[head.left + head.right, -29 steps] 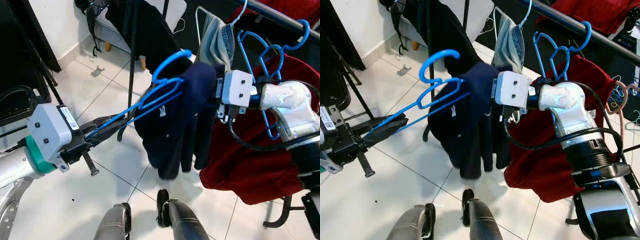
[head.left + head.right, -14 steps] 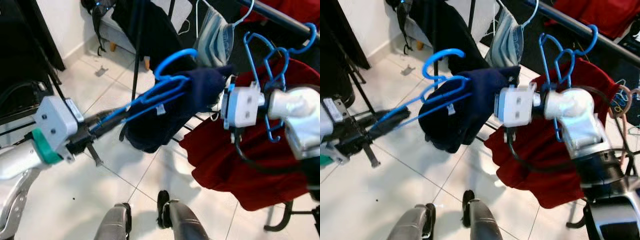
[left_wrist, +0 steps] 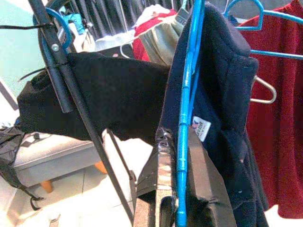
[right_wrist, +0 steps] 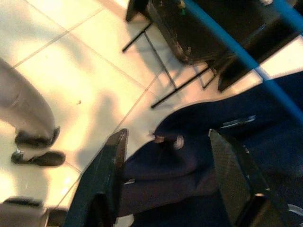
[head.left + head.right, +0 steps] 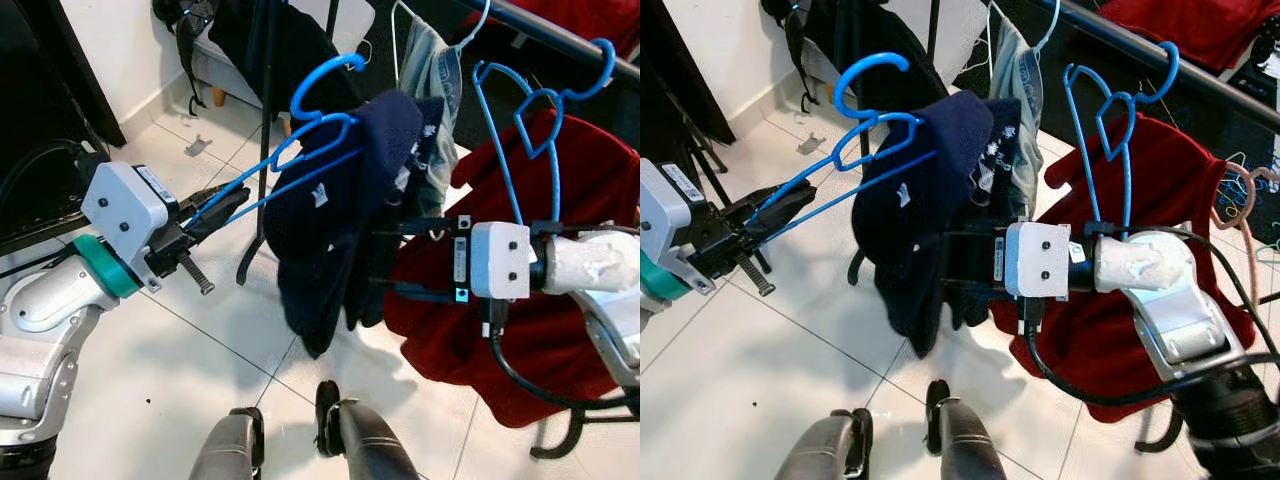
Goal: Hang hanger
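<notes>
The blue hanger (image 5: 300, 165), draped with a navy garment (image 5: 335, 215), is clamped at its end between left gripper (image 3: 177, 189) jaws, while right gripper (image 4: 168, 165) jaws are spread wide, garment folds between them.

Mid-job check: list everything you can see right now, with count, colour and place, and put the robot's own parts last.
Blue hanger: one, carrying the navy garment, end clamped in the left gripper, hook free in the air.
Navy garment: one, draped over that hanger.
Red garment: one, behind a second blue hanger hooked on the rail.
Clothes rail: one, dark, upper right.
Grey-blue garment: one, on a white hanger at the rail.
Black garment: one, hanging behind a black pole.
Floor: white tiles.
Left gripper: shut on the hanger.
Right gripper: fingers open, beside the navy garment.
Robot feet: two, bottom centre.
</notes>
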